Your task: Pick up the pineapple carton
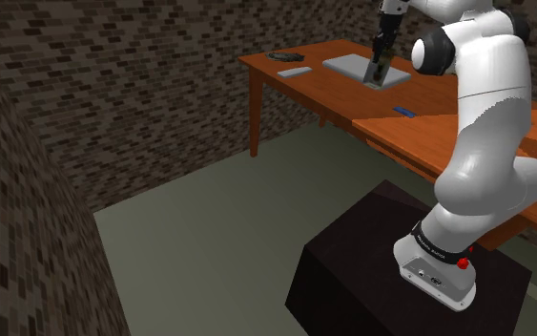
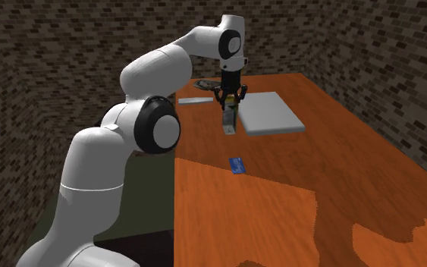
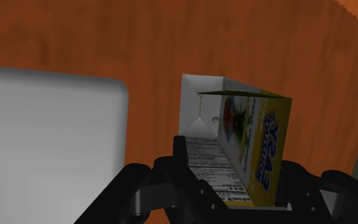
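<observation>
A reddish-brown wooden worktop (image 2: 340,152) carries a flat grey rectangular slab (image 2: 268,112). Beside it lie a smaller thin grey plate (image 2: 194,99) and a low dark object (image 2: 204,85). A small blue card (image 2: 237,164) lies well apart from them. A white-and-yellow pineapple carton (image 2: 229,120) stands upright at the slab's edge; whether its base touches the wood cannot be told.

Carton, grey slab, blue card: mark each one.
carton (image 3: 257,146), wrist view, on its yellow printed face.
grey slab (image 2: 272,114), second exterior view, middle of its top.
blue card (image 2: 237,164), second exterior view, its centre.
</observation>
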